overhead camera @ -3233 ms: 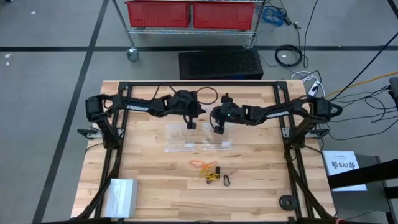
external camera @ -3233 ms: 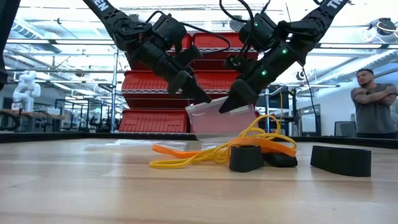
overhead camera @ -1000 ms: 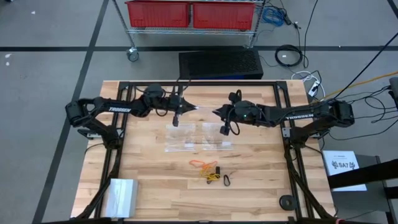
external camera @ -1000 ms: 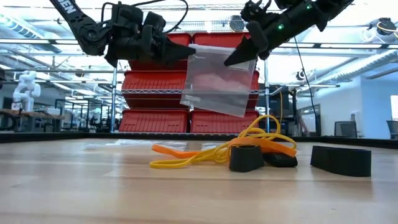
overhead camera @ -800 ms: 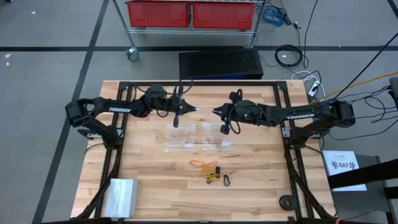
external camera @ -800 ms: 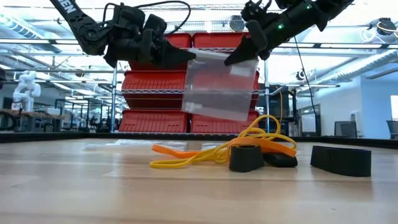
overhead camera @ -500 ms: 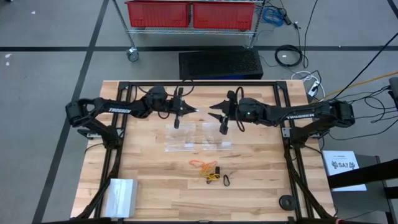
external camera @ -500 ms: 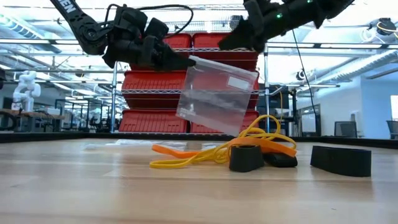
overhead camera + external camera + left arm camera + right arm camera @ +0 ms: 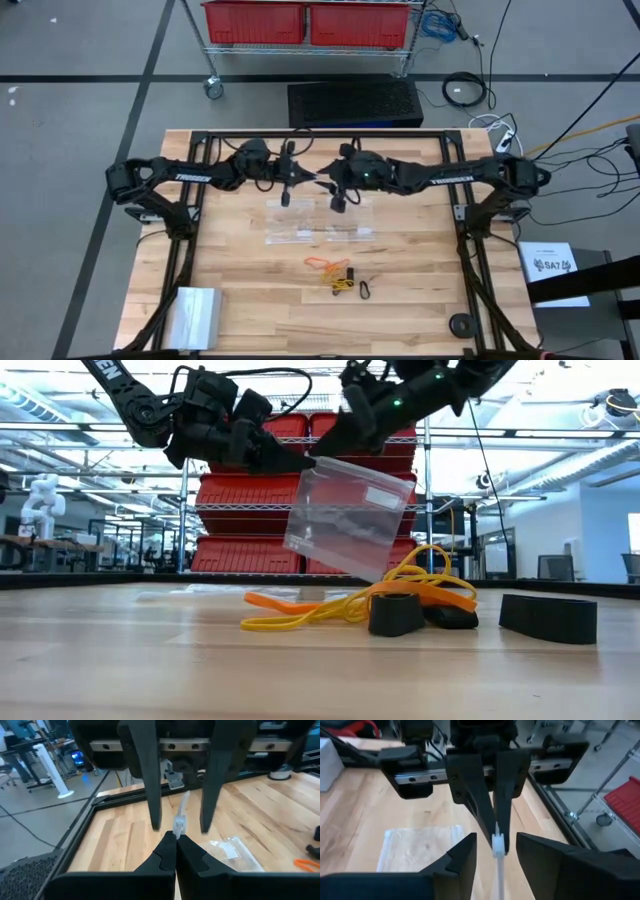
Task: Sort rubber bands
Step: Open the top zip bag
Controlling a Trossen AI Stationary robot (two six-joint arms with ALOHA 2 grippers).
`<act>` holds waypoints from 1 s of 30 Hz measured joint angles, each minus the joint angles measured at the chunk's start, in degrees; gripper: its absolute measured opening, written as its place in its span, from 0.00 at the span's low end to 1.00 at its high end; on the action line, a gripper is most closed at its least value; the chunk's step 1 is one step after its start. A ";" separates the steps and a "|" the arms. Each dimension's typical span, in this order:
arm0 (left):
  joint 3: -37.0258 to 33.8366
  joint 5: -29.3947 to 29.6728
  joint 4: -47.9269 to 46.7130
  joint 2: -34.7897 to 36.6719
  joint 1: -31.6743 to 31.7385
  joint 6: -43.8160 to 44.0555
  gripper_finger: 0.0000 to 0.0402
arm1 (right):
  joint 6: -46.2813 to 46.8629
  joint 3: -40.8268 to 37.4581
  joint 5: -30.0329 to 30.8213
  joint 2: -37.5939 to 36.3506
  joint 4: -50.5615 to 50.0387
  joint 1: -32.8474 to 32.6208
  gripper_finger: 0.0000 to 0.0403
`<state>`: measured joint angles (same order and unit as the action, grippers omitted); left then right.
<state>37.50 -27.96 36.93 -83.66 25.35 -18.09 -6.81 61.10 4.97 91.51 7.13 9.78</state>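
From above, the left gripper (image 9: 300, 176) and right gripper (image 9: 322, 183) meet near the worktop's far edge, while the rubber bands (image 9: 338, 272) lie well apart toward the near edge — beyond flat clear bags (image 9: 318, 222).

At table height, the left gripper (image 9: 300, 462) pinches a corner of a hanging clear bag (image 9: 348, 518); the bands (image 9: 352, 605) rest below it.

The left wrist view shows jaws closed on the bag's top edge (image 9: 178, 822).

The right wrist view shows jaws spread — the bag's edge (image 9: 498, 845) between them.
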 joint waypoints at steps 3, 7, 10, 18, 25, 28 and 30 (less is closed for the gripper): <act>0.00 0.17 -0.05 0.00 0.01 -0.30 0.00 | 0.07 1.59 0.04 1.41 -1.01 0.00 0.28; 0.00 0.18 -0.86 0.00 0.01 -0.29 0.00 | 0.11 2.08 1.57 1.52 -2.09 -0.12 0.16; 0.00 0.38 -1.08 -0.02 0.17 -0.30 0.00 | 0.09 2.08 2.49 1.22 -3.00 -0.31 0.04; 0.00 1.27 -1.29 -0.02 0.93 -0.32 0.00 | 2.16 2.17 3.24 -0.12 -10.13 -0.72 0.04; 0.00 1.26 -1.22 -0.04 1.36 -0.26 0.00 | 3.85 2.17 6.13 -1.92 -18.50 -2.06 0.03; 0.00 1.24 -1.07 -0.04 1.76 -0.26 0.00 | 5.25 2.17 7.52 -2.74 -23.42 -2.44 0.03; 0.00 1.25 -1.04 -0.04 1.99 -0.24 0.00 | 6.36 2.17 8.54 -3.17 -27.17 -2.49 0.03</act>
<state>37.50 -26.71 35.89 -83.70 27.34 -18.33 -0.45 63.26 13.51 88.34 -20.04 7.29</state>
